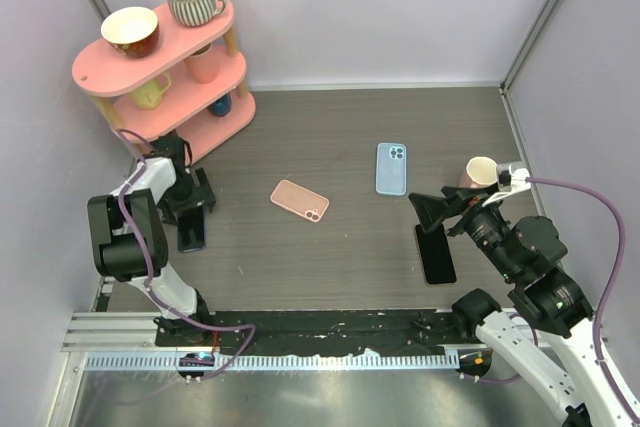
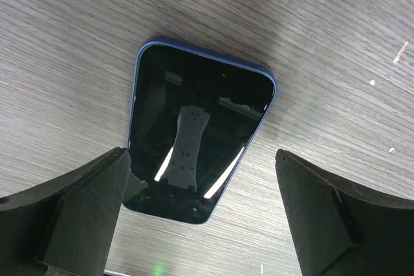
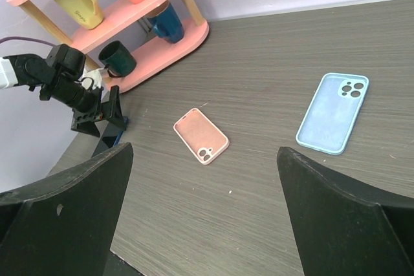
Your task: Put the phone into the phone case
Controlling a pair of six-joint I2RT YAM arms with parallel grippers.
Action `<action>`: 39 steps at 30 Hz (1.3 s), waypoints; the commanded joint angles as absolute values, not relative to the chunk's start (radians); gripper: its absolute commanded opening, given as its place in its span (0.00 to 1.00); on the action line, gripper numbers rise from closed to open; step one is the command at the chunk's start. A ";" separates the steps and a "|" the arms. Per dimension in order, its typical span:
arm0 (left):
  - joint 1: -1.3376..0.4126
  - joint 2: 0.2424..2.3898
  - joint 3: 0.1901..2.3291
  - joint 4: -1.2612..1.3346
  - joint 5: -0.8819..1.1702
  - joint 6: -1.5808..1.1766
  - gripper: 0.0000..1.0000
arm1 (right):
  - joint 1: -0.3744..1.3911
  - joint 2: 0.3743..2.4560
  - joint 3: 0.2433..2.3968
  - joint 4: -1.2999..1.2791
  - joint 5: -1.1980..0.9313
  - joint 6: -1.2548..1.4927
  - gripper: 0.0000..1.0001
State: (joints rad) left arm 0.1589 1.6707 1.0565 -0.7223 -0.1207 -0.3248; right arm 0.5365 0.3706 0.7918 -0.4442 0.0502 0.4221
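A dark phone with a blue rim (image 2: 197, 134) lies screen up on the table at the left (image 1: 191, 233). My left gripper (image 2: 200, 214) hovers open just over its far end, and nothing sits between the fingers. The pink phone case (image 1: 300, 200) lies open side up mid-table, also seen in the right wrist view (image 3: 201, 136). A light blue case (image 1: 391, 168) lies further right (image 3: 333, 113). My right gripper (image 1: 436, 217) stands open and empty (image 3: 204, 214). Just below it a black phone (image 1: 436, 253) rests flat.
A pink three-tier shelf (image 1: 155, 57) with mugs and a bowl stands at the back left, close behind the left arm. A pink cup (image 1: 480, 171) sits by the right wrist. Grey walls enclose the table on three sides.
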 commanded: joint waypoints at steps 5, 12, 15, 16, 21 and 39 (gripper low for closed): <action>0.115 1.694 1.066 -0.767 -0.040 -0.356 0.97 | 0.537 0.410 0.821 -0.430 0.110 0.411 0.99; 0.089 1.600 1.012 -0.753 0.101 -0.400 0.97 | 0.537 0.506 0.801 -0.397 0.057 0.422 0.98; 0.087 1.597 1.017 -0.768 0.054 -0.388 0.97 | 0.535 0.609 0.790 -0.339 -0.066 0.436 0.94; 0.086 1.600 1.012 -0.772 0.028 -0.390 0.97 | 0.537 0.686 0.793 -0.324 -0.087 0.446 0.93; 0.045 1.624 1.018 -0.798 -0.101 -0.400 1.00 | 0.537 0.958 0.871 -0.258 -0.158 0.451 0.81; -0.077 1.539 1.017 -0.816 -0.256 -0.529 1.00 | 0.655 1.597 1.079 -0.257 0.152 0.874 0.49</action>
State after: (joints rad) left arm -0.1017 1.5455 0.9943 -0.8120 -0.2794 -0.4866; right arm 0.5827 1.6497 1.0740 -0.2287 -0.0864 0.5114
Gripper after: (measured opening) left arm 0.996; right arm 0.499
